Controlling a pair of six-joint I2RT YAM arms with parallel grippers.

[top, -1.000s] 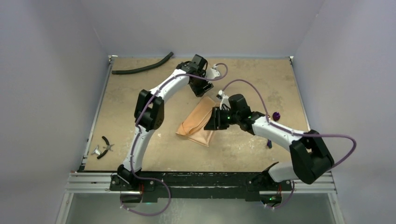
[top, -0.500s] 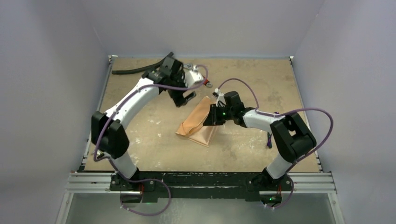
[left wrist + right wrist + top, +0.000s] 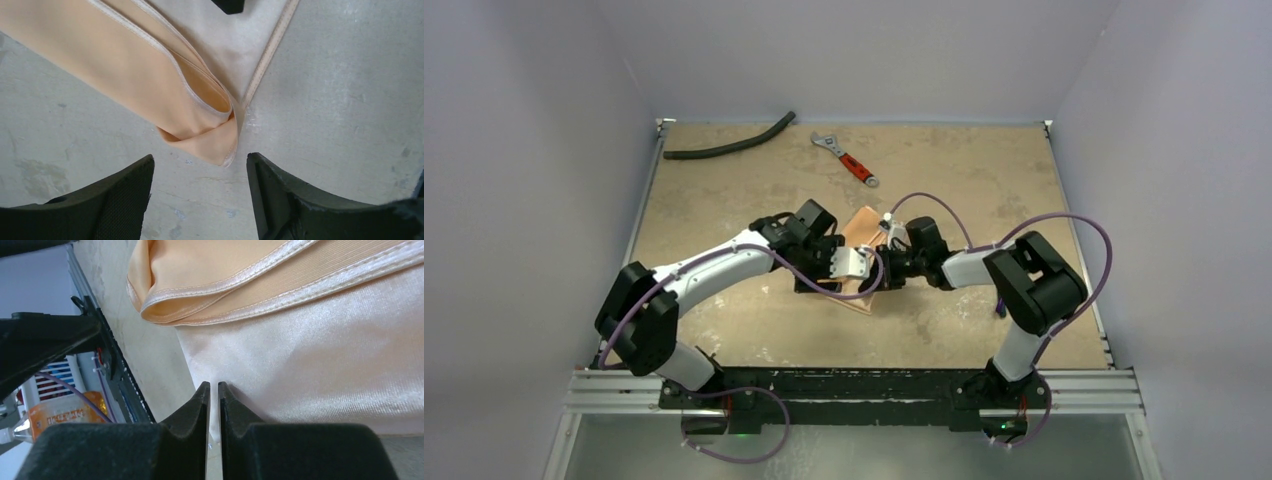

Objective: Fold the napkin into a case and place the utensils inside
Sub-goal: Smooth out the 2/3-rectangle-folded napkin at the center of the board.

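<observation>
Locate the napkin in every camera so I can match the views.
Top external: napkin mid-table, between the two wrists and partly hidden by them.
Left wrist: napkin runs from upper left down to a folded corner at centre.
Right wrist: napkin fills the upper right, with hemmed folds above a pale sheet.
Shared landmark: the mottled beige table shows under it in all three.

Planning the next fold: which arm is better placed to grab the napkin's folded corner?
Left. The left hand hangs open over the napkin corner; the right hand is closed on its edge.
</observation>
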